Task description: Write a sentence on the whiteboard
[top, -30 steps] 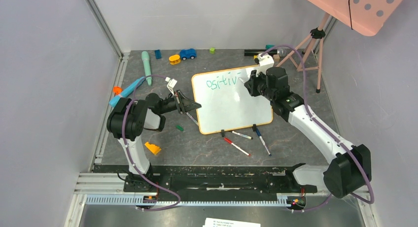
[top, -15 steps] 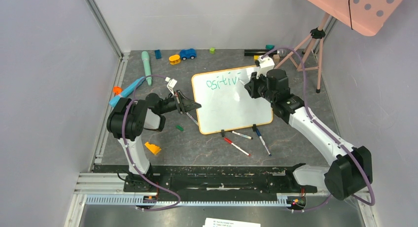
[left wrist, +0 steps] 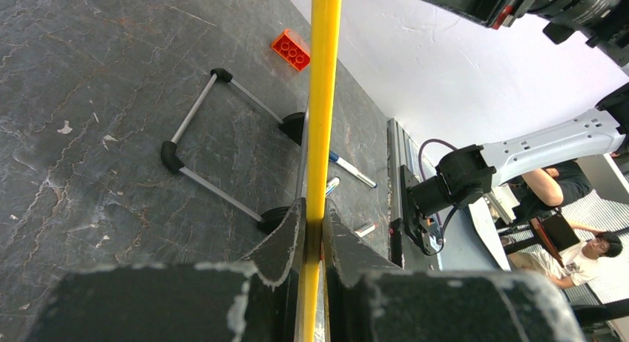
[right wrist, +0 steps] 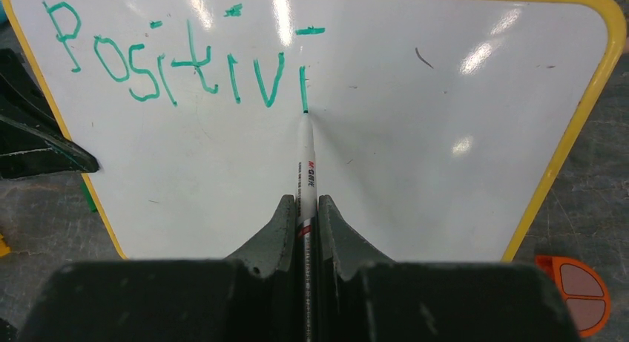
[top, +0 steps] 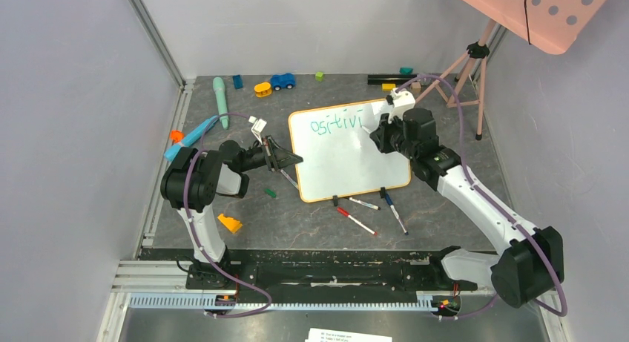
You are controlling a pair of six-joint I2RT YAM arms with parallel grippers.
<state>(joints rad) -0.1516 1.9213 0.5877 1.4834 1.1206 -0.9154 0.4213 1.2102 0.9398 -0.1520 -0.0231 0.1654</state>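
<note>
The whiteboard [top: 341,164] lies on the dark table, white with a yellow frame and two black clip feet on its near edge. Teal letters of the sentence [right wrist: 170,67] run along its top and read "Positivi". My right gripper [right wrist: 303,201] is shut on a white marker [right wrist: 306,156], whose tip touches the board at the foot of the last stroke. In the top view the right gripper [top: 380,134] hangs over the board's upper right part. My left gripper [left wrist: 312,208] is shut on the board's yellow frame [left wrist: 324,97] at the left edge [top: 293,160].
Three loose markers [top: 357,221] lie near the board's front edge. An orange wedge [top: 230,223] and a small green block [top: 270,193] sit by the left arm. Toys, among them a blue car [top: 282,81], line the back. A tripod [top: 475,67] stands at the back right.
The right gripper slid a little toward the board's near edge, and one more teal downstroke now stands after the "v". The left gripper kept its hold and did not move.
</note>
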